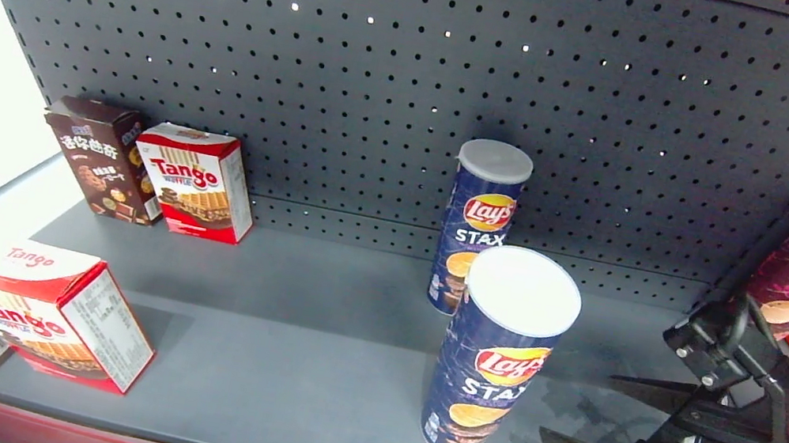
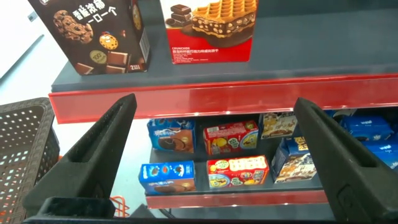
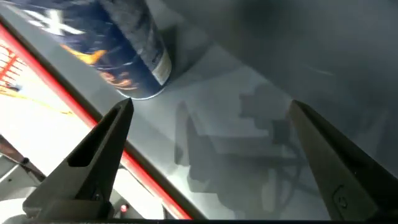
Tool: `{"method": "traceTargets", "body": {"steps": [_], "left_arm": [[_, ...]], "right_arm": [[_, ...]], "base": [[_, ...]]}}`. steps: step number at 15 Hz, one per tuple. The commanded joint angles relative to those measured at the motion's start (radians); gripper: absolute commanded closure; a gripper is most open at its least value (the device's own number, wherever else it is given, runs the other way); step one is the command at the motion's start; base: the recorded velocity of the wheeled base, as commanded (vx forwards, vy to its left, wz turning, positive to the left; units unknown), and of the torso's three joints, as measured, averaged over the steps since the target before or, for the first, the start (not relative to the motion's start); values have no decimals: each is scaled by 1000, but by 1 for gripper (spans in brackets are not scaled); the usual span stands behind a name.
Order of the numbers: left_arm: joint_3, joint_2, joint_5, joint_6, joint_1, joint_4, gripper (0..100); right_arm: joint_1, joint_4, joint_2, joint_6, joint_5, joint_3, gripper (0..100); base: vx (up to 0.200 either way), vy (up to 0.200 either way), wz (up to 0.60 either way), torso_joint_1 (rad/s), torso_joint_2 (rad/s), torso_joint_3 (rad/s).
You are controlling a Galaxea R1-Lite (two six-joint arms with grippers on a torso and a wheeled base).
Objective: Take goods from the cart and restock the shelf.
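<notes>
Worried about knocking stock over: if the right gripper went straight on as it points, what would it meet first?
The right gripper would probably meet the front blue chip can first, off-centre rather than between its open jaws; depth is unclear.

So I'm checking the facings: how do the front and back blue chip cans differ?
The front blue chip can stands near the front edge of the shelf, close to the open right gripper; the back blue chip can stands by the pegboard. The front can's lid looks white, the back can's greyer. Both stand upright with the same blue design.
</notes>
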Motion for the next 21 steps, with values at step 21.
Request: {"method": "traceTargets", "body": {"steps": [21], "left_arm": [[0, 3, 0, 0, 0, -1, 0]], "right_arm": [[25, -3, 177, -4, -15, -104, 0]], "base": [[0, 0, 0, 0, 0, 0]]}}
